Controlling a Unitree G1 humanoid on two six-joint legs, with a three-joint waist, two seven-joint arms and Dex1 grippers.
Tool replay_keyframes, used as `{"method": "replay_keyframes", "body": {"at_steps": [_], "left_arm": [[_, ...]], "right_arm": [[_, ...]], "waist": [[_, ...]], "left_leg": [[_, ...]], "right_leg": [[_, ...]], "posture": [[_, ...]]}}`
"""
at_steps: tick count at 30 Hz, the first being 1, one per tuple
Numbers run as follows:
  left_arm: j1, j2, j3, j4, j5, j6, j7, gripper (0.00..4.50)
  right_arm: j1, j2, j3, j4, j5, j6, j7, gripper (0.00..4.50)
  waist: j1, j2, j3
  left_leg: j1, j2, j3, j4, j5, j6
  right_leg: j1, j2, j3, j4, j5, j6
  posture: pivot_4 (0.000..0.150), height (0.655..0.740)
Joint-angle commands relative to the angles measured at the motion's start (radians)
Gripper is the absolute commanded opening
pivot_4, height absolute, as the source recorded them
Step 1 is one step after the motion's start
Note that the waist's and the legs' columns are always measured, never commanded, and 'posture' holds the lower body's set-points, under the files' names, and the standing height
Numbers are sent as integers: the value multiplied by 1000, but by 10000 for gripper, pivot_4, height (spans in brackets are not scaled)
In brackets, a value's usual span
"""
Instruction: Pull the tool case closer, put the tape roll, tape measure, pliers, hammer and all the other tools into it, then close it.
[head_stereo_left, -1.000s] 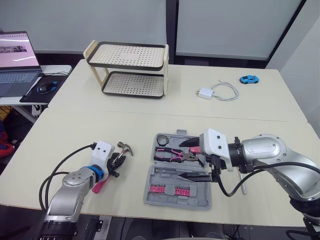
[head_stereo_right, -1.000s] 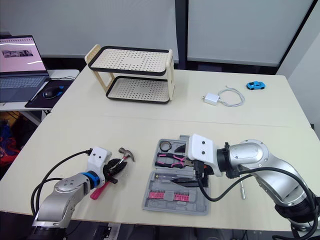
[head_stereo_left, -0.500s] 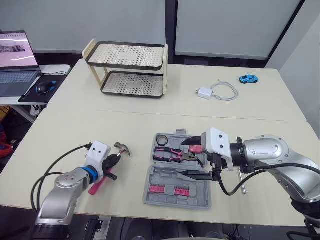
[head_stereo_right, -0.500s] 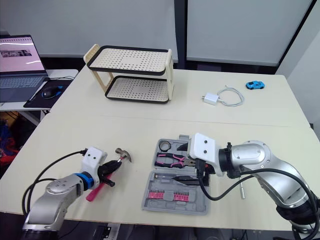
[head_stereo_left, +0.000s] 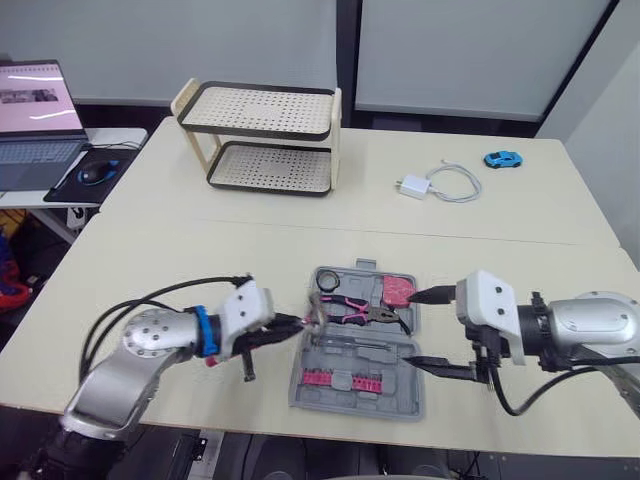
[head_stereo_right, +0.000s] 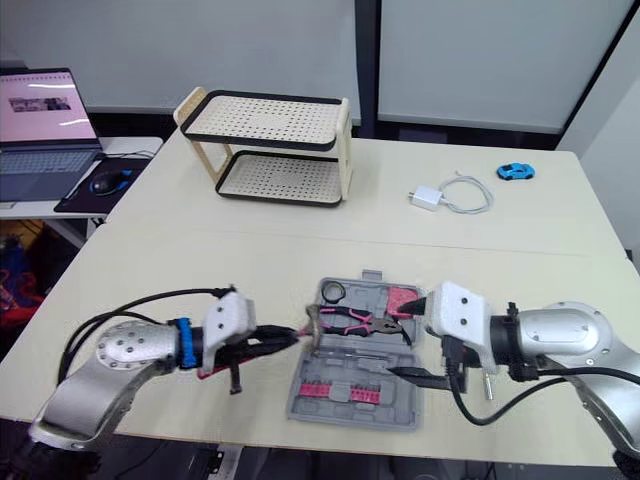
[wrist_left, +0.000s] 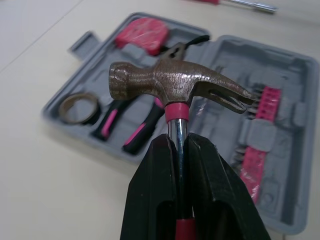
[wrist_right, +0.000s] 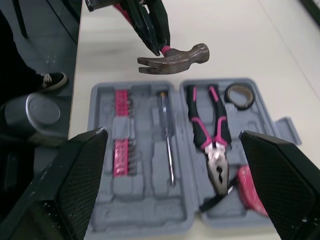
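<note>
Left wrist view: the left gripper (wrist_left: 176, 145) pinches the hammer (wrist_left: 180, 87) just below its head, over the open tool case's (wrist_left: 295, 80) edge, apparently ready to lower it in, while the right gripper (head_stereo_left: 420, 332) hangs at the case's opposite side, fingers spread wide.

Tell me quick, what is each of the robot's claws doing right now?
Left gripper: closed on the hammer, gripping its handle just below the head.
Right gripper: open, holding nothing, by the tool case.
</note>
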Motion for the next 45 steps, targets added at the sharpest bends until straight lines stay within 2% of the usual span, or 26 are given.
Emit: {"method": "replay_keyframes", "body": {"at_steps": [1,8,17,45], "left_arm": [[-62,-44,-101,-20,37,18,-2,670],[-231,-172,-351,18,180,135,20,670],[-343,-300,-524,56,273,292,50,670],[-375,-386,-588,160,375,320,108,670]], "right_arm": [[68,-43,-91,-31,-6,-49,46,45000],[183,-99,-192,-38,8,-18,76,45000],[215,-126,-207,-32,-1,-2,72,45000],[225,-121,-202,-57,14,24,35,45000]], "waist": [[-5,0,0],[-2,0,0],[-5,-1,0],[-1,0,0]], "left_leg": [[0,0,0,0,0,0],[1,0,0,1,0,0],[1,0,0,2,0,0],[4,0,-1,2,0,0]], "right_leg": [[0,0,0,0,0,0],[2,1,1,1,0,0],[2,1,1,0,0,0],[6,1,1,0,0,1]], "posture": [[1500,7350],[1500,7350],[1500,7350],[1500,7350]]}}
